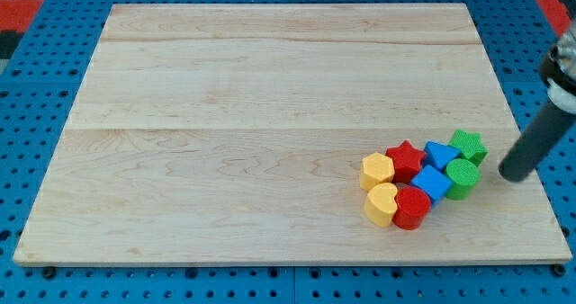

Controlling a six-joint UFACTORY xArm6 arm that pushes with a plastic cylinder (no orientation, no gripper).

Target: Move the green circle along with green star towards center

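The green circle (pixel 463 178) and the green star (pixel 468 146) sit at the right end of a tight cluster near the board's lower right. The star is just above the circle. My tip (pixel 515 174) is at the lower end of the dark rod, a little to the right of the green circle and apart from it. Touching the green pair on their left are a blue triangle-like block (pixel 440 155) and a blue cube (pixel 431 183).
The cluster also holds a red star (pixel 406 159), a red cylinder (pixel 411 206), a yellow hexagon (pixel 377 171) and a yellow heart (pixel 382 204). The wooden board (pixel 270 115) lies on a blue pegboard; its right edge is close to my tip.
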